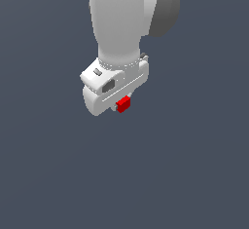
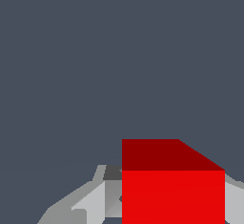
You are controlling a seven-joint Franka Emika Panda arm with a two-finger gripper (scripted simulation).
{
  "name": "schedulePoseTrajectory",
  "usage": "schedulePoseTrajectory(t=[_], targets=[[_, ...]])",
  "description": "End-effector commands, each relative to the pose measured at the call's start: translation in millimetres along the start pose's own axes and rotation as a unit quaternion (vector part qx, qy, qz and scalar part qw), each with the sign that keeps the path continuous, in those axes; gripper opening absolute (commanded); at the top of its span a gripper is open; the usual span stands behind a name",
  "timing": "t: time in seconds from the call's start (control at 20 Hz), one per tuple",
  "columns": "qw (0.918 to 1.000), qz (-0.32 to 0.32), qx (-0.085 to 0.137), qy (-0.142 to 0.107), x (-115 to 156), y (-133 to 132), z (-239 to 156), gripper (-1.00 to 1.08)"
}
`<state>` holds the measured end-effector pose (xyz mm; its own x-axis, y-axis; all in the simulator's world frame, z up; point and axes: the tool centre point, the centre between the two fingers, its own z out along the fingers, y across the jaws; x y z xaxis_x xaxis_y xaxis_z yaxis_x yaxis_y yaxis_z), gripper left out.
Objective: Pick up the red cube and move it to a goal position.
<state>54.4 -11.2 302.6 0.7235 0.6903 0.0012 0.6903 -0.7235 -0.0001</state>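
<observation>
The white, blocky robot hand (image 1: 121, 107) hangs from the pale arm with the small bright red cube (image 1: 123, 104) pinched between its fingers, just under the hand's body. In the wrist view the red cube (image 2: 172, 189) fills the near foreground with grey finger (image 2: 93, 201) surfaces flanking it. No goal marker shows in either view, and the dark blue-grey counter (image 1: 194, 174) gives no shadow or edge to judge height by. The cube looks held near the fingertips, so a quick swing or a loosened pinch could, in my judgement, let it slip out before it arrives.
</observation>
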Motion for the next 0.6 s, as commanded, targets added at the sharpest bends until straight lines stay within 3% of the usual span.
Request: schedulePoseTrajectory(t=[0.0, 0.55], targets=[[1.0000, 0.000, 0.000, 0.000, 3.1, 2.6, -11.7, -1.00], [1.0000, 0.000, 0.000, -0.001, 8.4, 7.2, -27.9, -1.00]])
